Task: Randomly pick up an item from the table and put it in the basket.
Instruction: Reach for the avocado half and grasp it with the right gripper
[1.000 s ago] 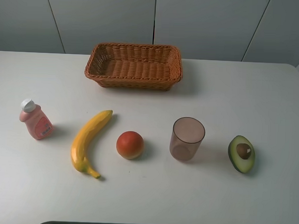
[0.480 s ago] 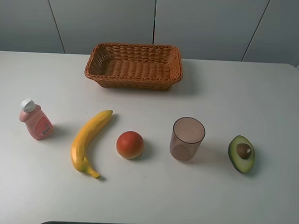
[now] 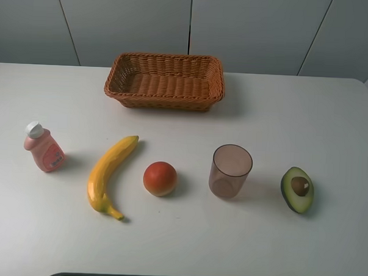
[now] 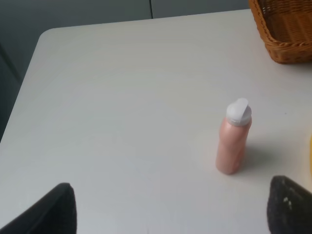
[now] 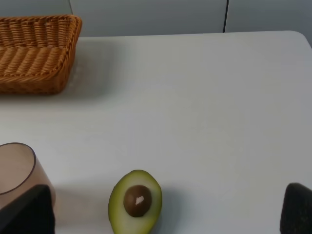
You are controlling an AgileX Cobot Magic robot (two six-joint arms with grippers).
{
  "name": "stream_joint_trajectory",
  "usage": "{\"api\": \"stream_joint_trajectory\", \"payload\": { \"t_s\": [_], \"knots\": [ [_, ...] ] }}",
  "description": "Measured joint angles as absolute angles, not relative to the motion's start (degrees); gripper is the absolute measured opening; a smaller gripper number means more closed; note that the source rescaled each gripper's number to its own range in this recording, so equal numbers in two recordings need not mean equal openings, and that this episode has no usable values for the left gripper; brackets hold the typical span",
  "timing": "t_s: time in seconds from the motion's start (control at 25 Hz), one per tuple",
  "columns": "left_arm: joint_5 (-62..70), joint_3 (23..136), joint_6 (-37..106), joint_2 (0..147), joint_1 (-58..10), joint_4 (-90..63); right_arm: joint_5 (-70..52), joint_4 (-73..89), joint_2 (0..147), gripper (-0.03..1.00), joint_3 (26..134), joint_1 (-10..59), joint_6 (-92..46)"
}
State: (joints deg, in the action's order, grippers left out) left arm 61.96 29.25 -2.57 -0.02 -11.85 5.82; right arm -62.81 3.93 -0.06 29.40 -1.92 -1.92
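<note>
One halved avocado (image 3: 297,189) lies pit-up on the table (image 3: 331,120), long axis near-to-far; both arms' jaws spread wide.

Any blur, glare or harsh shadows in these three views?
Exterior high: sharp, evenly lit, soft shadows right of cup and avocado. Left wrist: bottle slightly soft, left fingertips blurred at the frame's edge. Right wrist: avocado crisp, no glare.

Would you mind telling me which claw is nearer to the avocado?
Right. The right claw faces the avocado, close ahead of it; the left claw faces the bottle, at the opposite end of the row from the avocado.
</note>
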Motion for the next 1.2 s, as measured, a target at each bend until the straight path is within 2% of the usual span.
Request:
{"api": "stream_joint_trajectory", "payload": {
  "t_s": [1.04,1.2],
  "knots": [
    [61.96,29.25,-2.57,-0.02,-11.85,5.82,-62.58,5.29,-0.06,1.0,29.4,-1.92,-1.72],
    [61.96,29.25,-2.57,-0.02,-11.85,5.82,-62.45,2.69,1.55,1.0,33.78,-1.92,-1.84]
  ]
}}
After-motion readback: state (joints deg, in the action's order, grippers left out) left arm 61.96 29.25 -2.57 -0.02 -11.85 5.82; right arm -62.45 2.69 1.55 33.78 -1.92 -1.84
